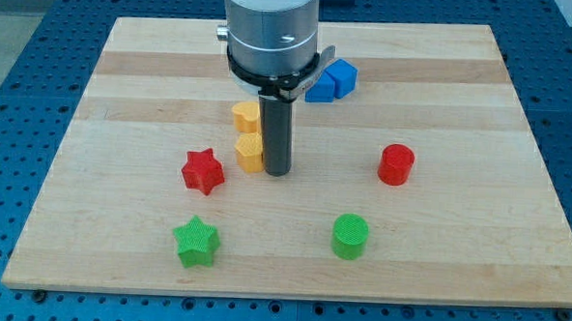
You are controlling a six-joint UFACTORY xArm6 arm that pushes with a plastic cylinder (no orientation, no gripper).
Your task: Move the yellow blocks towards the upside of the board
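Two yellow blocks stand left of the board's middle: a yellow heart-like block (244, 115) and, just below it, a yellow hexagonal block (250, 151). My tip (277, 170) is down on the board right beside the hexagonal block's right side, touching or nearly touching it. The rod hides part of that block's right edge. The arm's grey body covers the board above the rod.
A red star (202, 170) lies left of the yellow hexagon. A green star (196, 241) is at the lower left, a green cylinder (349, 235) at the lower right, a red cylinder (396, 164) at the right. Blue blocks (330, 81) sit right of the arm.
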